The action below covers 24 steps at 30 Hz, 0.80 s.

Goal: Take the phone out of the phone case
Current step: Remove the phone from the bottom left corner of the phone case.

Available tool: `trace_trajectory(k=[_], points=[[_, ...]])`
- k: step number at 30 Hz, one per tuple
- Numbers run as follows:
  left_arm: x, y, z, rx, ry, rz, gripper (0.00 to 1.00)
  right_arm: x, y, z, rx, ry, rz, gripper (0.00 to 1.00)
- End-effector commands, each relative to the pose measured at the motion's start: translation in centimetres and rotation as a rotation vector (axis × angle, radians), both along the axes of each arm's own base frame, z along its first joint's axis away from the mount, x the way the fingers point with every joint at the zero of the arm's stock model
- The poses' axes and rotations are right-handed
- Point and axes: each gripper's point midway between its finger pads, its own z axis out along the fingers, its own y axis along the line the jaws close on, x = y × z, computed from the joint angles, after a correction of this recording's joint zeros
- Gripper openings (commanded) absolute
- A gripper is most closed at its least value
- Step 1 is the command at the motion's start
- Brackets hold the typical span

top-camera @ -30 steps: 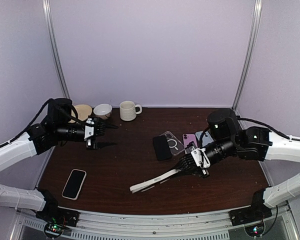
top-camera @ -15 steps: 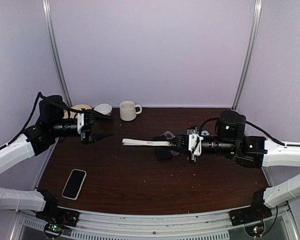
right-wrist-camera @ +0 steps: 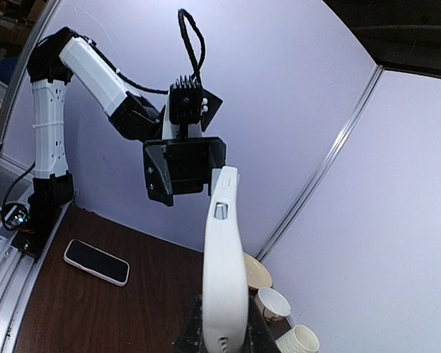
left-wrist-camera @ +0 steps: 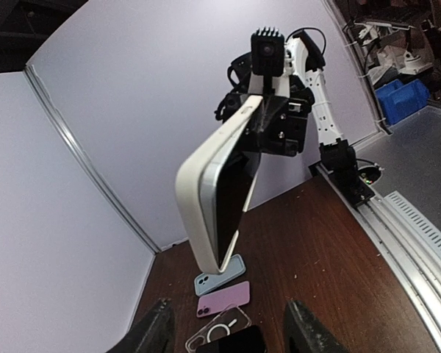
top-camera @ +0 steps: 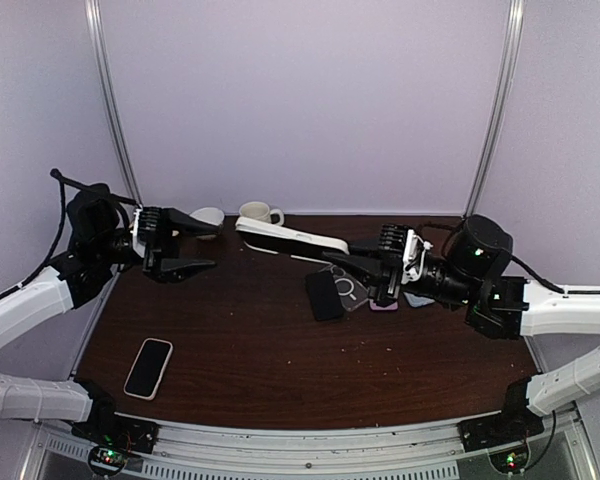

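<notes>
since a second ago the right arm has swung the white phone case (top-camera: 290,235) from low over the desk (top-camera: 280,340) up into mid-air, toward the left arm. the right pincer (top-camera: 368,264) pinches one end of it, and the phone (left-wrist-camera: 231,202) sits inside. the left pincer (top-camera: 188,246) hangs spread near the case's free end. a second phone (top-camera: 148,367) lies on the desk's near left.

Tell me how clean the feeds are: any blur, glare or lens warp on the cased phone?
Top external: evenly lit, cased phone sharp, no strong glare on the dark table. Left wrist: the wide-angle lens bows the booth post; phone crisp, its screen dark with no reflection. Right wrist: the same bowing in its booth post; phone edge-on and sharp, top right corner dark.
</notes>
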Motion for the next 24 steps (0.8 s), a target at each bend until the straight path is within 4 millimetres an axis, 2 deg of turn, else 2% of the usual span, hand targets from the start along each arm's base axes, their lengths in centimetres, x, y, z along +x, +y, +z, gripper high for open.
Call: trace_trajectory(k=[1,7,14,24], points=[[-2.7,0.2,0.5,-0.023,0.007,-0.172,0.53,-1.7,-1.1,5.0,0.213,0.02,0.102,0.0],[-3.8,-0.5,0.2,-0.015,0.042,-0.245,0.52,-2.7,-0.9,5.3,0.261,0.082,0.197,0.0],[-5.2,-2.6,-0.5,-0.021,0.088,-0.308,0.45,-3.2,-0.2,4.9,0.268,0.115,0.263,0.0],[-4.8,-3.1,-0.5,-0.036,0.084,-0.276,0.42,-4.1,0.0,4.4,0.263,0.144,0.335,0.0]])
